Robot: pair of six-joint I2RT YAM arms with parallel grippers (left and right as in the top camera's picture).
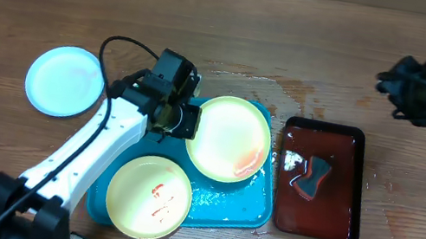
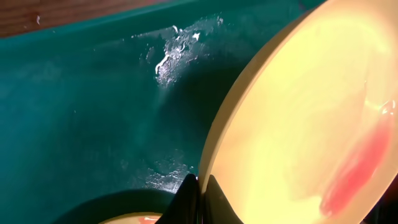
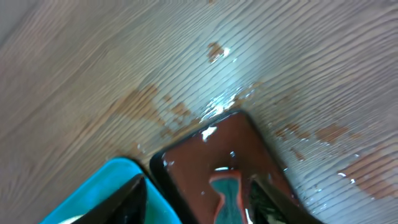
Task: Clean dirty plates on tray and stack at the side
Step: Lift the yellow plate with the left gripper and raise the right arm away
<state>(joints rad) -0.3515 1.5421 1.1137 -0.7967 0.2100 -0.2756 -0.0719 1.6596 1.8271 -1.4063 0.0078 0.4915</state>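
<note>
One white plate (image 1: 66,80) lies clean on the bench (image 1: 299,29) near the left edge, off the tray (image 1: 225,201); I judge it done. The other two are left on the tray, both smeared red. The left hand (image 1: 185,121) pinches the far plate (image 1: 230,137) by its left rim; the near plate (image 1: 149,197) waits by the front edge. The right hand (image 3: 202,199), spread and empty, hovers over the sponge (image 1: 311,176) in the red tray (image 1: 356,189)

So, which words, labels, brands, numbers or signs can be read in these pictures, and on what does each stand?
None can be read. The plates, the turquoise tray, the dark red-brown tray and the arms show no word, label, number or sign.
</note>
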